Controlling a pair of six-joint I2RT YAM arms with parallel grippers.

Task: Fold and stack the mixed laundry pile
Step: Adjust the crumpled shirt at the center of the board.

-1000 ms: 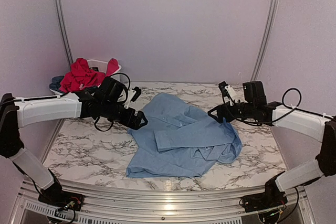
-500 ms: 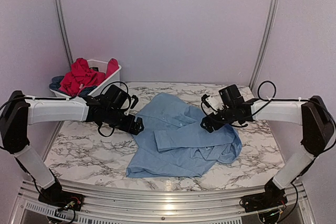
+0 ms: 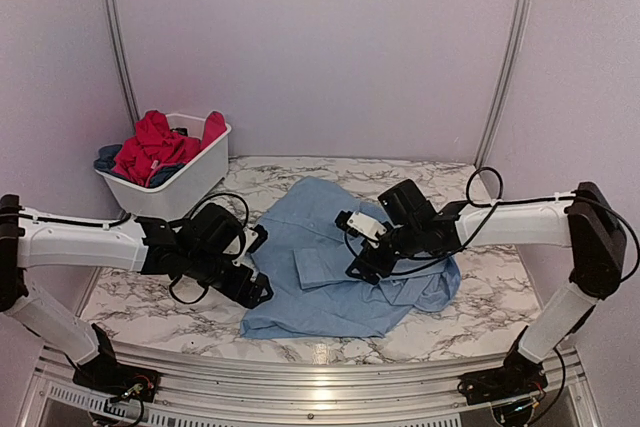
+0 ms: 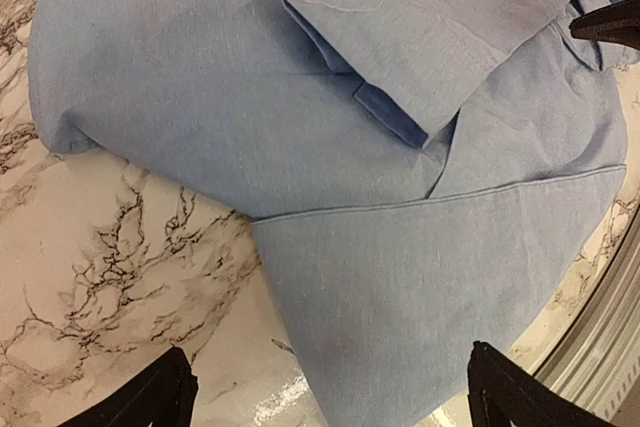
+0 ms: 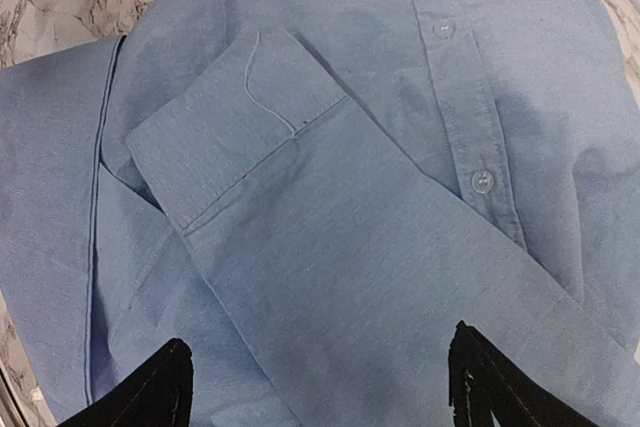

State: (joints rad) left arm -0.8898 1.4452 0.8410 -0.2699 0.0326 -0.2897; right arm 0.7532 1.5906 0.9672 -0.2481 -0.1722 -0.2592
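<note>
One shirt laid out, none stacked yet

I am judging the job as barely begun. I am looking at the light blue shirt (image 3: 330,292) lying on the marble table (image 3: 150,307), roughly between the two arms. It is spread but rumpled, with one sleeve (image 5: 300,227) lying across its front and the cuff pointing toward the left arm. I am seeing no folded garment and no stack anywhere on the table. Both grippers are poised over the shirt with jaws spread wide and nothing between them. The left gripper (image 3: 258,265) is hanging over the shirt's left edge, and the right gripper (image 3: 350,245) is hanging over the sleeve near its cuff. I am expecting this shirt's folding to come first, with everything else waiting behind it.

The rest of the laundry is sitting in the white basket (image 3: 195,182) at the far left corner. Red garments (image 3: 155,142) are heaping above its rim, and a dark blue piece (image 3: 108,159) is hanging over its left side. I cannot make out whatever is lying under them.
</note>
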